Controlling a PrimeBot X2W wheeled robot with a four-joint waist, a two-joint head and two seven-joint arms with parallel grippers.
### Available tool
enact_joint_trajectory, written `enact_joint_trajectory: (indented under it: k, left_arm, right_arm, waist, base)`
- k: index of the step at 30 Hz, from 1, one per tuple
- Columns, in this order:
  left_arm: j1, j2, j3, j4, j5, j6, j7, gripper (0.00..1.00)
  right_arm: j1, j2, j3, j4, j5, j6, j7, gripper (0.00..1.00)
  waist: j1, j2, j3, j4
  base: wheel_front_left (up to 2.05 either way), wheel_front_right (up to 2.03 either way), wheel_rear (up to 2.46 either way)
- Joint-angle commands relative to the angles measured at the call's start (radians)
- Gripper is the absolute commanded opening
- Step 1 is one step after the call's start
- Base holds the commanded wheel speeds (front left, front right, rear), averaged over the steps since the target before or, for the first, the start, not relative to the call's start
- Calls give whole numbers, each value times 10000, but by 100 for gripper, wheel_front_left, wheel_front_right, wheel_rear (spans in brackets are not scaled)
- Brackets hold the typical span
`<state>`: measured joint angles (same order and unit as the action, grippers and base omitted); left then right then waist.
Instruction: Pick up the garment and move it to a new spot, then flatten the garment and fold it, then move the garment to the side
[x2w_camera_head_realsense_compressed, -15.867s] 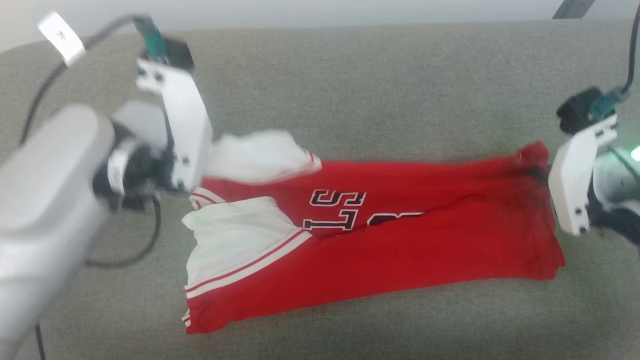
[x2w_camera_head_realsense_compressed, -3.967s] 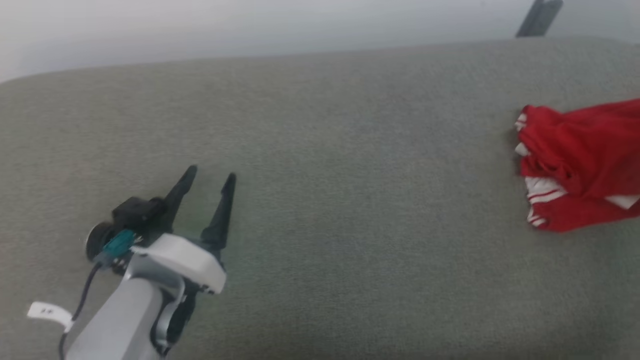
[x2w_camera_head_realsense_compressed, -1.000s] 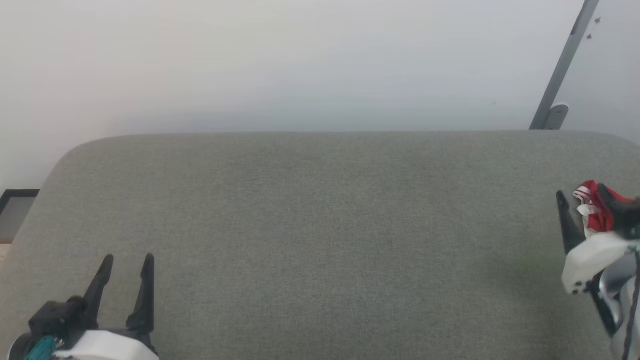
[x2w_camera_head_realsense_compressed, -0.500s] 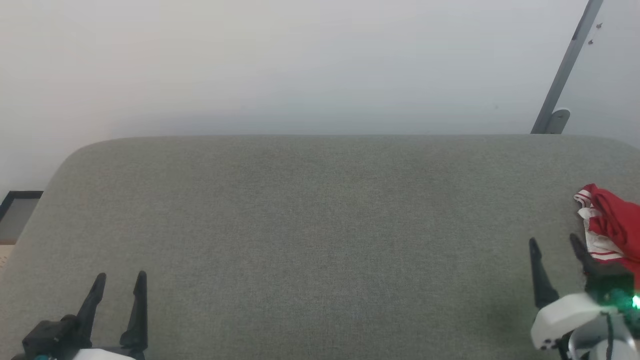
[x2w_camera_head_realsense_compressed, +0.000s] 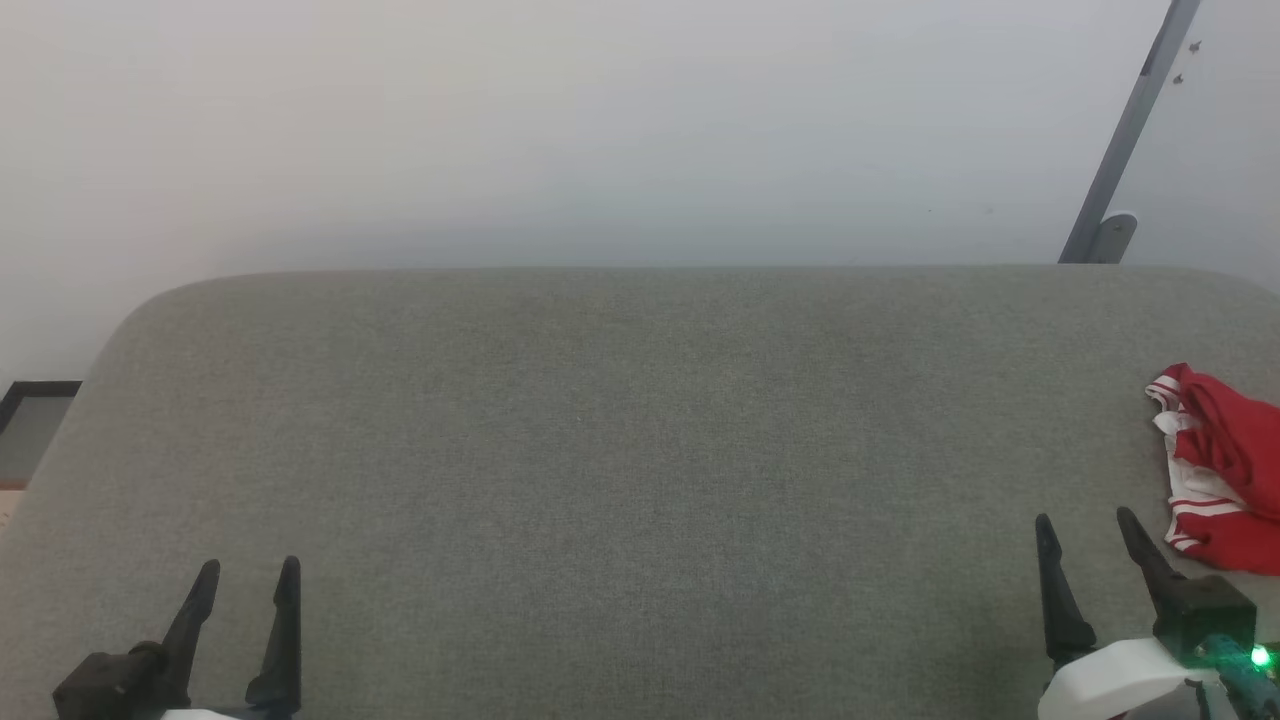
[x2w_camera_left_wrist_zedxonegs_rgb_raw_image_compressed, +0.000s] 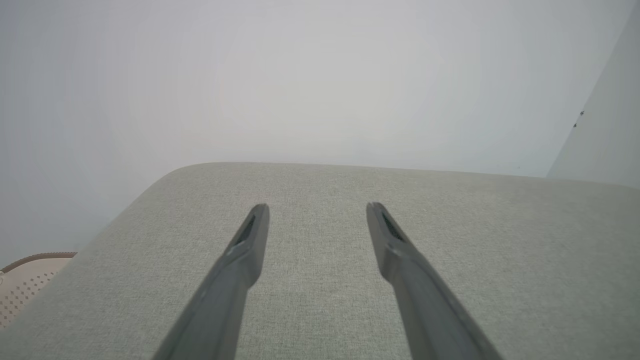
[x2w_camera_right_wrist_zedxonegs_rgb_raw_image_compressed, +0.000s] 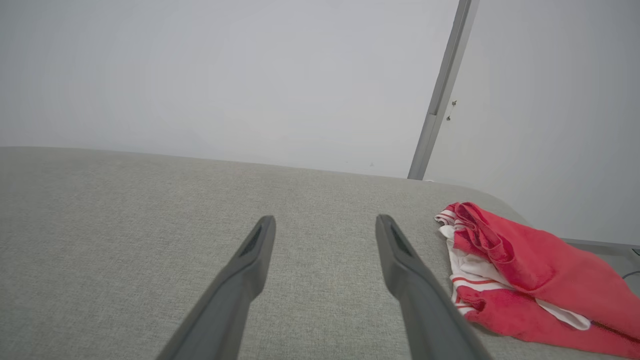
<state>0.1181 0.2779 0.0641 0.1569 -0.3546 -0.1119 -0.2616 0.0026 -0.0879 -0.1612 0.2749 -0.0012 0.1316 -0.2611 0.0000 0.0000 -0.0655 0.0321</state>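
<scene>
Lower left, my left gripper (x2w_camera_head_realsense_compressed: 250, 565) sits empty, fingers apart, over the grey cushion (x2w_camera_head_realsense_compressed: 640, 450); lower right, my right gripper (x2w_camera_head_realsense_compressed: 1084, 517) is likewise parted and empty. The garment (x2w_camera_head_realsense_compressed: 1220, 450) lies bunched at the frame's right edge, just beside it. To finish cleanly, I judge I should draw back without snagging the cloth.

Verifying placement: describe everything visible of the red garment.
The garment is red soft fabric with white sleeve ends and red-white stripe trim, bunched in a loose, creased heap, not flat. It lies at the right end of the grey upholstered surface, partly cut off in the head view. Nothing grips it; the open right end effector sits just left, apart.
</scene>
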Motion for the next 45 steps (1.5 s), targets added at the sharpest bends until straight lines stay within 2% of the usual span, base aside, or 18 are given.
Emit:
enact_joint_trajectory:
  k: [1,22,23,28,45]
  left_arm:
    - [-10,-19,34,23,62,-63,-42,100]
    - [-130,-208,268,-137,99,-144,-42,100]
    - [-23,-190,241,-115,39,-115,1,0]
    - [91,-504,168,278,-96,-114,90,0]
    - [-490,-911,260,412,-3018,-133,957,0]
  right_arm:
    - [114,67,38,-96,-32,-20,-37,100]
    - [288,235,141,-283,-35,-20,-38,100]
    - [176,207,128,-230,-14,0,0,0]
    - [333,286,98,217,132,2,103,0]
    - [-25,307,187,65,3896,-1,966,0]
  waist:
    - [0,0,8,-6]
    - [0,0,12,36]
    - [0,0,11,36]
    - [0,0,16,38]
    - [0,0,113,-14]
  base:
    - [0,0,0]
    - [0,0,0]
    - [0,0,0]
    - [0,0,0]
    - [0,0,0]
